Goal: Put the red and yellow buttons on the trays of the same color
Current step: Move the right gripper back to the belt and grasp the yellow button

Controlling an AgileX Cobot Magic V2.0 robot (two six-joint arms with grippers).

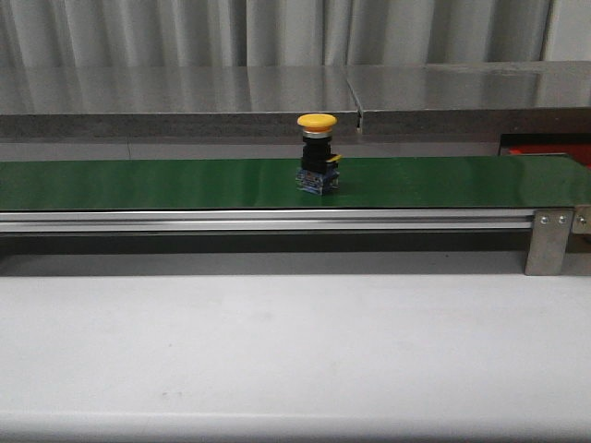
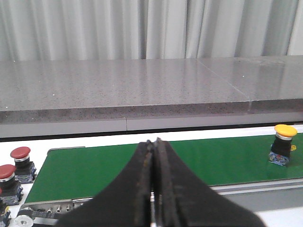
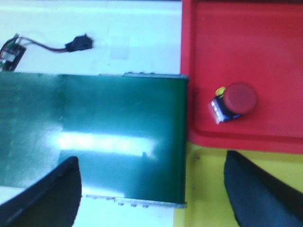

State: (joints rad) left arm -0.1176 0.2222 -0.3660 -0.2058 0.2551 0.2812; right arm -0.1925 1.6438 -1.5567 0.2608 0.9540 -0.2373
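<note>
Plastic, by the look of it: the yellow mushroom-capped push button (image 1: 317,155) on its black body and blue base stands upright on the long green conveyor belt (image 1: 185,183), well apart from both claws. I judge it light and rigid, top-heavy enough to tip if nudged, and its domed glossy cap probably slippery; the squarer dark body below the cap looks the safer place to pinch.

The left claw (image 2: 153,189) is clenched on nothing, its black fingers pressed together, with the yellow button far off to one side of it along the belt. A few red-capped push buttons (image 2: 20,156) sit clustered off the belt's end nearer that claw.

The right claw (image 3: 151,189) is released, jaws spread wide over the belt's other end. Beyond it a red-capped button (image 3: 235,101) stands upright on the flat red plastic tray (image 3: 246,38), and the flat yellow tray (image 3: 208,189) lies directly under the claw, still bare where visible.
</note>
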